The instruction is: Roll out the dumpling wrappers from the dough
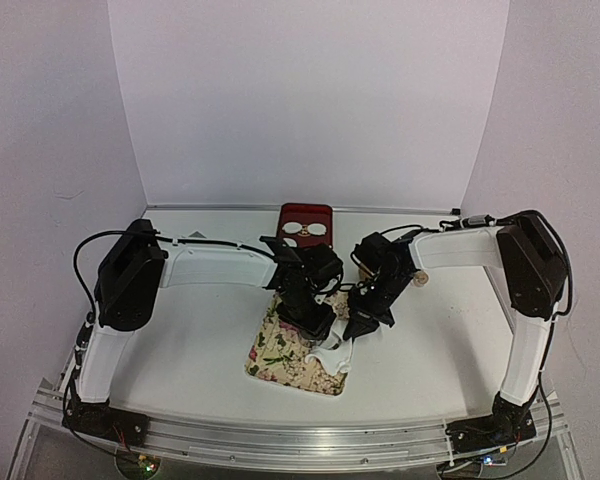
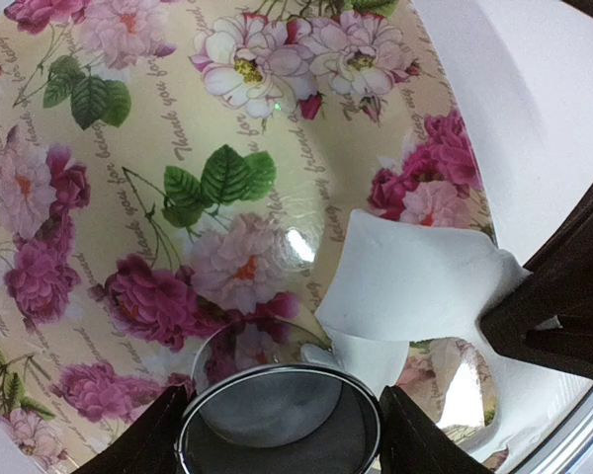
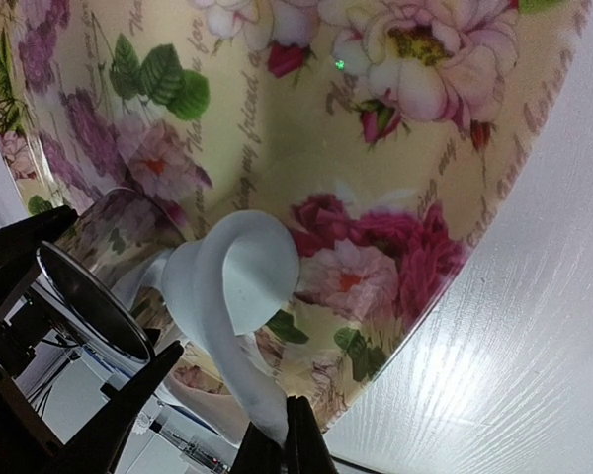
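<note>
The dough (image 3: 227, 286) is a ragged white sheet, curled up off the floral mat (image 3: 306, 109). My right gripper (image 3: 282, 444) is shut on one end of it and holds that end above the mat's edge. My left gripper (image 2: 282, 434) is shut on the small metal ring (image 2: 277, 415), just above the mat (image 2: 128, 197) and next to the lifted dough (image 2: 415, 281). In the top view both grippers, left (image 1: 315, 318) and right (image 1: 355, 325), meet over the mat (image 1: 280, 350) with the dough (image 1: 330, 355) below them. At least three pale round wrappers (image 1: 307, 228) lie in the red tray (image 1: 307, 213).
The red tray stands behind the mat at the back centre. A wooden rolling pin end (image 1: 417, 279) shows by the right forearm. White walls close the table on three sides. The mat lies near the table's front middle.
</note>
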Robot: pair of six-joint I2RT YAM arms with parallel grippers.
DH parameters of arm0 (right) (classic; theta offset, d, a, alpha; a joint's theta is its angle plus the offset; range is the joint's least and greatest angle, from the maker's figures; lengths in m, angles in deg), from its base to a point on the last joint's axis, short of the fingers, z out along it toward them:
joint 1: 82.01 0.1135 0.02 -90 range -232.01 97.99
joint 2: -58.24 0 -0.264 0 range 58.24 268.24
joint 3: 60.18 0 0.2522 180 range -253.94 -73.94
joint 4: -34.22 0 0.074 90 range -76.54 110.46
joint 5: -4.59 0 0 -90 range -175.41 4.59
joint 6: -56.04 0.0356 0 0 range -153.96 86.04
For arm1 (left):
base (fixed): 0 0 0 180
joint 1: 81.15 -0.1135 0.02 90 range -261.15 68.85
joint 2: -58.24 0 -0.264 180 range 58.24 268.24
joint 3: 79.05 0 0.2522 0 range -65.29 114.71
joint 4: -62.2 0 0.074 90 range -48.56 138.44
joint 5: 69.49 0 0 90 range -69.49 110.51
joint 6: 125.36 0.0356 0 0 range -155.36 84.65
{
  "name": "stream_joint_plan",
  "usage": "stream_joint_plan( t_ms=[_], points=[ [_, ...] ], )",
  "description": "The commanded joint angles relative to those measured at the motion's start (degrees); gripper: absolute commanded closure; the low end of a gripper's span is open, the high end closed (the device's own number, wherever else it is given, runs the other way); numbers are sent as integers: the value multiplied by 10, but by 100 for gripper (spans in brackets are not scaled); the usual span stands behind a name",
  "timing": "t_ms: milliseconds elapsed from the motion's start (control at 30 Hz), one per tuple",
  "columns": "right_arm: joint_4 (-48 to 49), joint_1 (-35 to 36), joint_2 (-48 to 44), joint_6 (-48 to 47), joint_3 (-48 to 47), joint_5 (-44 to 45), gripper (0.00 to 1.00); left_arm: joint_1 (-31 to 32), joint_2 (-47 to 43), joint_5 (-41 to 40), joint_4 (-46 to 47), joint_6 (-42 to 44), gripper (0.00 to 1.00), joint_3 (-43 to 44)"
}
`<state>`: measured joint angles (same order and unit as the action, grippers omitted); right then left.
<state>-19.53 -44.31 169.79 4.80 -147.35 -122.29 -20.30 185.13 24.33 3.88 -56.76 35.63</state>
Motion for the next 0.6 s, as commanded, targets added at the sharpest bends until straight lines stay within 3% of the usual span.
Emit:
stream_joint_plan(
  t_ms=[0, 233, 567],
  points=[
    [-7, 2, 1, -6, -11, 2, 100, 10, -6, 3, -14, 0, 38, 2],
    [-8, 3, -7, -1, -4, 0, 100, 12, -2, 1, -17, -5, 44, -10],
    [-11, 3, -51, 7, 48, -31, 100, 13, 3, -13, -24, -10, 46, -23]
  ],
)
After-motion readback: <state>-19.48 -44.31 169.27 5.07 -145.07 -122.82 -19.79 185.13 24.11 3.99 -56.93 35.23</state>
